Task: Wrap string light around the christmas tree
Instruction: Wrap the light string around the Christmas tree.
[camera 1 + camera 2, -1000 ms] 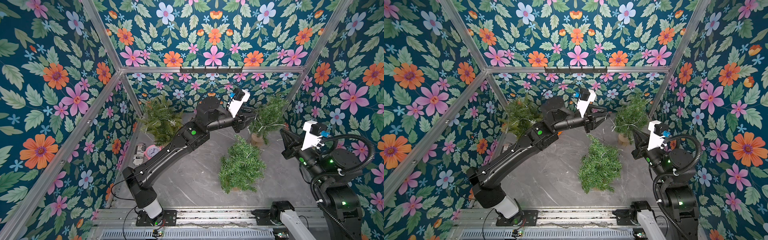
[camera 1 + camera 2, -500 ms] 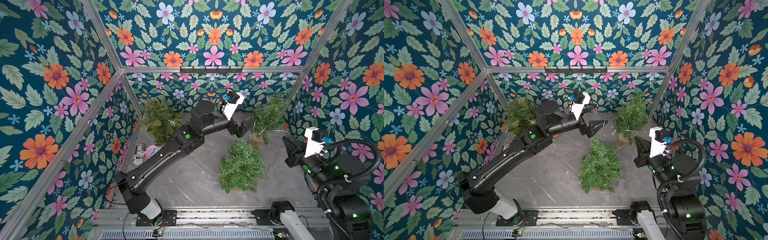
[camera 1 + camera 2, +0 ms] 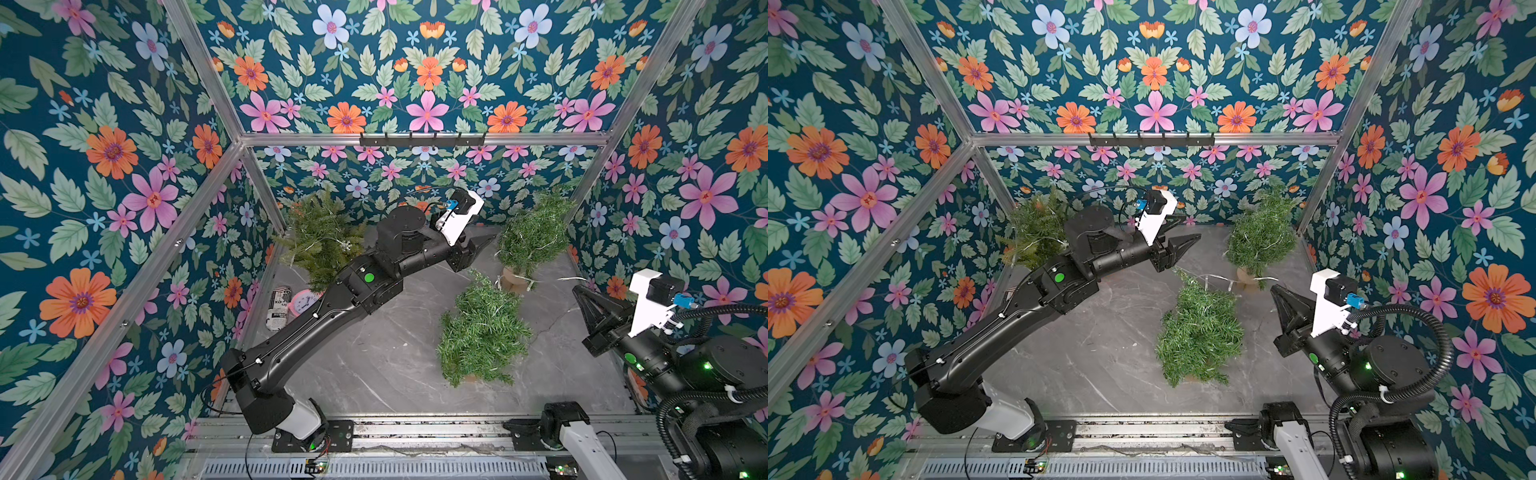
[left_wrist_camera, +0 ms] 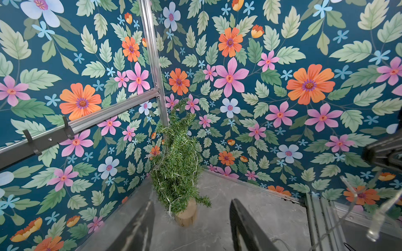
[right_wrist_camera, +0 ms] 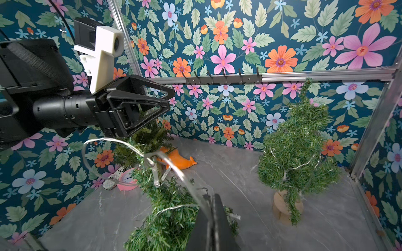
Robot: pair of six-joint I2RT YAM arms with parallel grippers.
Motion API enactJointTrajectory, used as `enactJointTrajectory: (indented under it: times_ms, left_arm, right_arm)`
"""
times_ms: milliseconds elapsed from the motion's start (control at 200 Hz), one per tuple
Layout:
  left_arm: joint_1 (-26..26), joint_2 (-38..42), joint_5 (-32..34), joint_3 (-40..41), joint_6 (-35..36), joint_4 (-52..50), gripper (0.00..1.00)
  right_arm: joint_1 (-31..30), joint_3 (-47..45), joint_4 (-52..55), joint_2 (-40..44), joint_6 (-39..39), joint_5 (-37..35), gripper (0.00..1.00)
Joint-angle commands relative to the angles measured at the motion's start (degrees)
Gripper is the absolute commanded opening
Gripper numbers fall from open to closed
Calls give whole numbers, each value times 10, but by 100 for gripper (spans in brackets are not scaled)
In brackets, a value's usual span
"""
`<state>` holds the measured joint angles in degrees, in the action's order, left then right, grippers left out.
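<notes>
A small green christmas tree (image 3: 482, 332) (image 3: 1200, 328) leans in the middle of the floor. A clear string light (image 5: 130, 147) loops over its top and runs into my right gripper (image 5: 210, 202), which is shut on it. That gripper (image 3: 575, 289) (image 3: 1273, 289) hangs right of the tree. My left gripper (image 3: 478, 245) (image 3: 1185, 232) hovers behind the tree's tip, open and empty. In the left wrist view its fingers (image 4: 139, 228) frame the back right tree (image 4: 178, 165).
The back right tree (image 3: 532, 232) on a wooden stump carries its own light strand. Another tree (image 3: 320, 241) fills the back left corner. A pink clock (image 3: 305, 301), a patterned roll (image 3: 279, 309) and an orange toy (image 5: 180, 160) lie by the left wall. A hook rail (image 3: 419, 139) crosses the back wall.
My left gripper drew back from the back right tree and its jaws spread apart. My right gripper pulled away toward the front right, still shut on the string light.
</notes>
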<state>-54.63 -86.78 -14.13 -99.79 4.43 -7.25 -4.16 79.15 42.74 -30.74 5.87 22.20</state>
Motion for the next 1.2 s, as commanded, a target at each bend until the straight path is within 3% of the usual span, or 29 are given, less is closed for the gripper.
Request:
enactJointTrajectory:
  times_ms: [0, 65, 200, 455, 635, 900, 1195]
  left_arm:
    - [0, -1, 3, -2, 7, 6, 65]
    - [0, 1, 29, -1, 5, 7, 74]
    - [-1, 21, 97, 22, -7, 30, 75]
    - [-1, 130, 158, 161, -24, 86, 65]
    - [-1, 189, 186, 225, -40, 81, 55]
    - [-1, 271, 179, 318, -86, 62, 48]
    - [-1, 315, 108, 393, -115, 47, 41]
  right_arm:
    - [0, 15, 3, 2, 12, 34, 0]
    - [0, 25, 9, 1, 22, 56, 0]
    - [0, 39, 20, 3, 52, 109, 0]
    - [6, 67, 39, 18, 90, 196, 0]
    - [9, 36, -22, 32, 144, 276, 0]
    - [32, -52, -221, 47, 296, 367, 0]
    - [54, -118, -385, 50, 415, 396, 0]
